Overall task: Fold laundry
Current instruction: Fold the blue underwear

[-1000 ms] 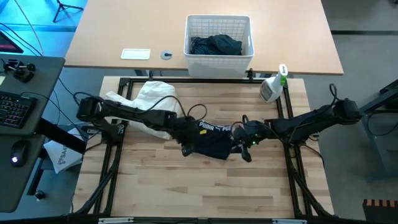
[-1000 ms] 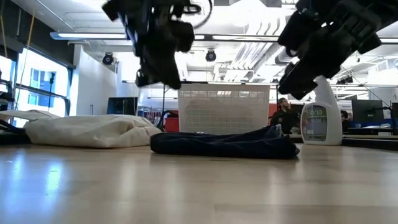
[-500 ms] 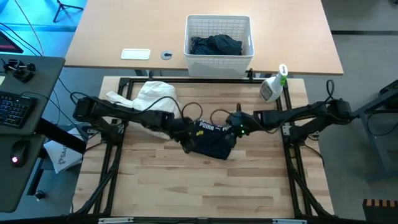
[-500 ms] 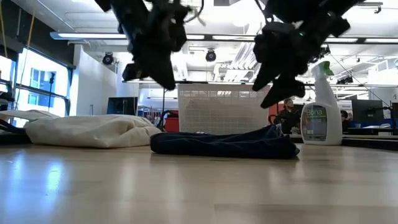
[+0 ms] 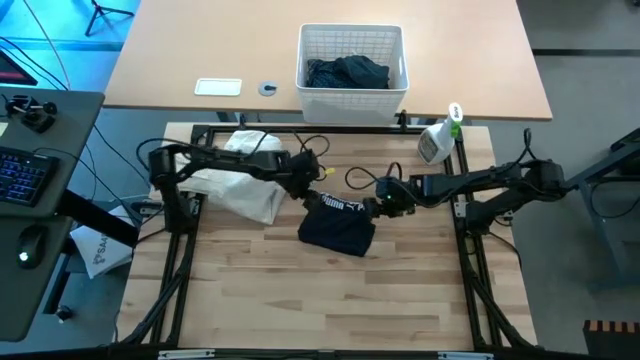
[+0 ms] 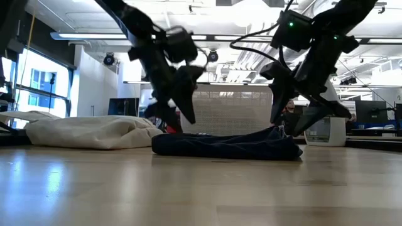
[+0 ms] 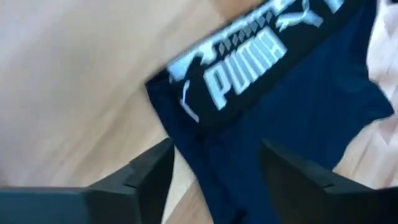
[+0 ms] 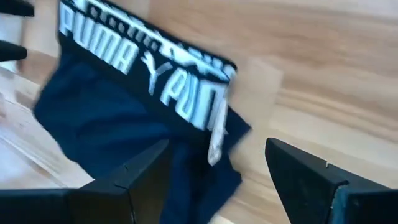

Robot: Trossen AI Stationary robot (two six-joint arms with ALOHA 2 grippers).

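A folded navy garment with a white-lettered black waistband (image 5: 338, 224) lies on the wooden table (image 5: 260, 300) between the left gripper (image 5: 312, 182) and the right gripper (image 5: 378, 206).

Two dark, jointed arms — black cables looping off them, a green light on the right arm (image 5: 470, 185).

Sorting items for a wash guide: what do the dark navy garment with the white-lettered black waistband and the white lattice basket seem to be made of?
The dark navy garment looks like soft matte knit fabric: it lies limp and creased, with a black band, probably elastic, bearing white lettering. The white lattice basket looks like rigid moulded plastic, judging by its even grid walls.
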